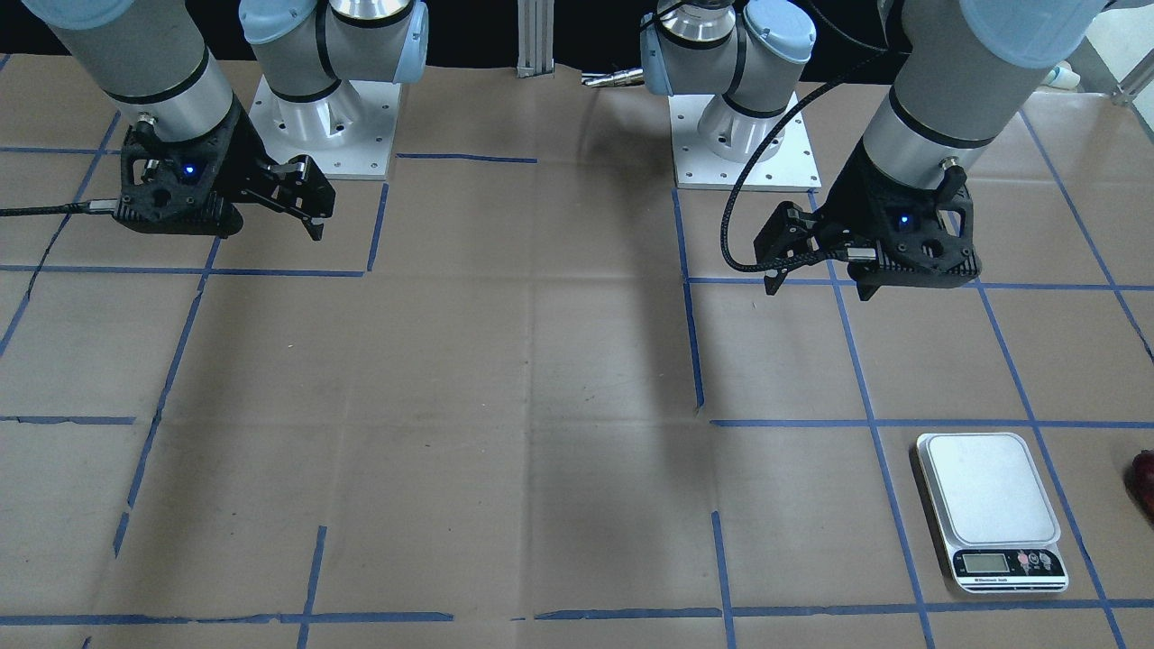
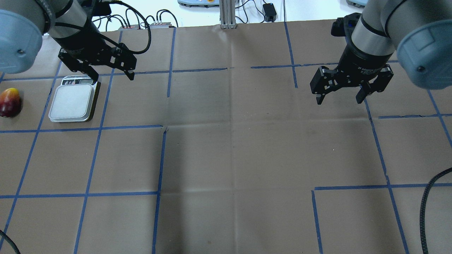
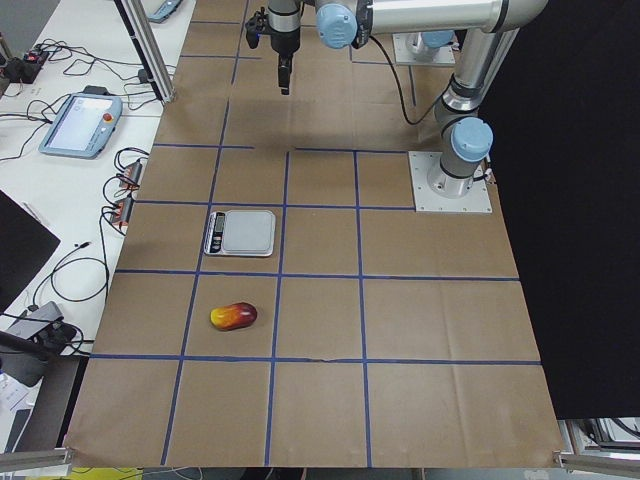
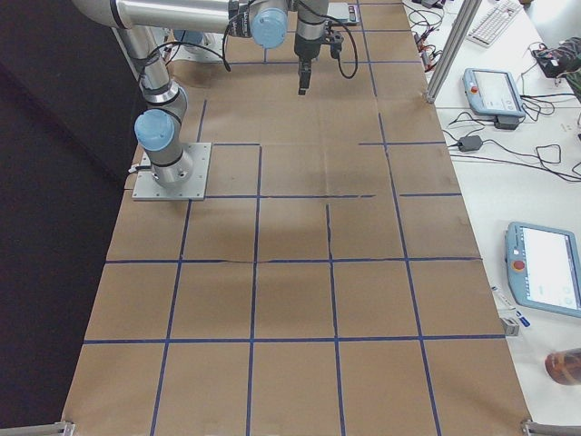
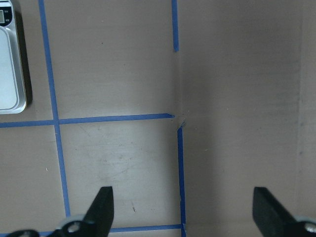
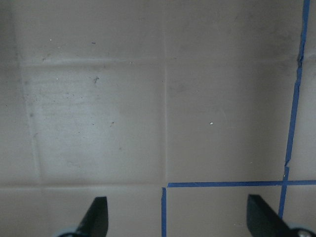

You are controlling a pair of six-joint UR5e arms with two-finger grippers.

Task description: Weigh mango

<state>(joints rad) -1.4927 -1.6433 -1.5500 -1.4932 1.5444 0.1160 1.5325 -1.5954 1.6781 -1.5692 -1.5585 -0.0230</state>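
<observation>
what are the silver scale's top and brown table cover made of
The small silver kitchen scale: platform looks like brushed metal, perhaps metal-look plastic, from its matt sheen. The brown table cover: likely kraft paper or cardboard, matt, with fold creases.

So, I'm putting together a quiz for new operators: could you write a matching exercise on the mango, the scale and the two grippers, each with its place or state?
Things:
1. mango
2. scale
3. left gripper
4. right gripper

Places or states:
A. open, far across from the scale
B. platform bare
C. lies beside the scale, not on it
D. open, on the scale's side

Pairs: 1-C, 2-B, 3-D, 4-A
</observation>
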